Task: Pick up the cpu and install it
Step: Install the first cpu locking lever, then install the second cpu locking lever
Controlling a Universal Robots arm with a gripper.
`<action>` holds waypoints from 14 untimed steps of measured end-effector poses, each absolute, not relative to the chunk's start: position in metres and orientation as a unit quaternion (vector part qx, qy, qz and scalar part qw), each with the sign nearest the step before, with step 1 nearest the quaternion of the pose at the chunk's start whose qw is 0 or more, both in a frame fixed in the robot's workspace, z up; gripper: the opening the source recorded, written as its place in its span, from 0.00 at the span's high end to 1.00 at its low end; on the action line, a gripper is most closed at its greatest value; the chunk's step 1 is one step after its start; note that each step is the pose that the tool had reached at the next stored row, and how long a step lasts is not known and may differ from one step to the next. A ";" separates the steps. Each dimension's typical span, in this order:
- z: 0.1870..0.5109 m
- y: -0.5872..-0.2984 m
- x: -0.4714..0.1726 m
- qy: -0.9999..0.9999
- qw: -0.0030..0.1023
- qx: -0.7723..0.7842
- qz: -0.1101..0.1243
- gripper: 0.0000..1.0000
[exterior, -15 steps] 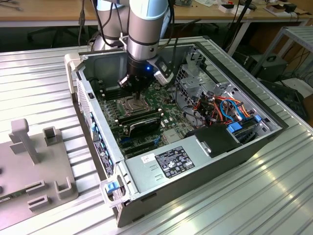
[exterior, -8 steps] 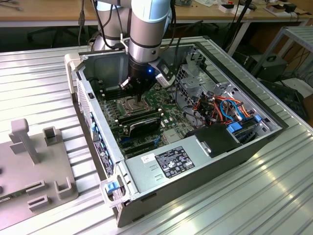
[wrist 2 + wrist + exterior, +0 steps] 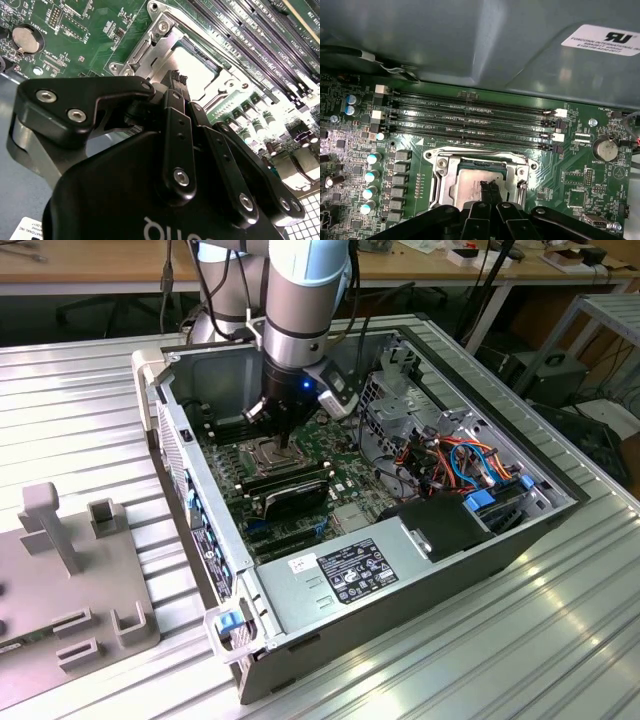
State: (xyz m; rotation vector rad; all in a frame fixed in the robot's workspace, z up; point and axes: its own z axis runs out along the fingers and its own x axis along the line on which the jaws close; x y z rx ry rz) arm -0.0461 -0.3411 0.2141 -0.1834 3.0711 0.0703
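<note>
Open computer case [image 3: 420, 570]: lies on its side on a ribbed metal table [image 3: 90, 420], its interior exposed.

Motherboard [image 3: 345, 475]: green, fixed to the case floor. In the first wrist view it carries a row of black memory slots [image 3: 470, 120], a round coin battery [image 3: 605, 148] and a column of small capacitors [image 3: 370, 176].

CPU socket [image 3: 437, 182]: metal frame near the board's middle, beside the memory slots, seen in both wrist views [image 3: 150, 50].

CPU [image 3: 470, 182]: square, silver-topped, lies flat within the socket frame; also visible in the second wrist view [image 3: 192, 70].

Gripper [image 3: 489, 187]: black, on the grey arm [image 3: 305, 300], reaches down into the case directly over the socket in the exterior view [image 3: 283, 440]. Its fingers [image 3: 175, 82] are drawn together to a narrow tip, with nothing visible between them; the tip sits at the CPU's top face, contact uncertain.

Power supply [image 3: 350, 575]: grey box at the case's near end.

Cable bundle [image 3: 465, 465]: orange, red and blue, toward the exterior view's right.

Grey fixture block [image 3: 70, 590]: on the table at the exterior view's left, well apart from the case.
</note>
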 end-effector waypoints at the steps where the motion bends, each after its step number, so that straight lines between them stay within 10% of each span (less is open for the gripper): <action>1: 0.214 -0.341 -0.047 0.997 0.032 -0.060 0.023 0.89; 14: 0.213 -0.342 -0.052 0.998 0.032 -0.060 0.016 0.89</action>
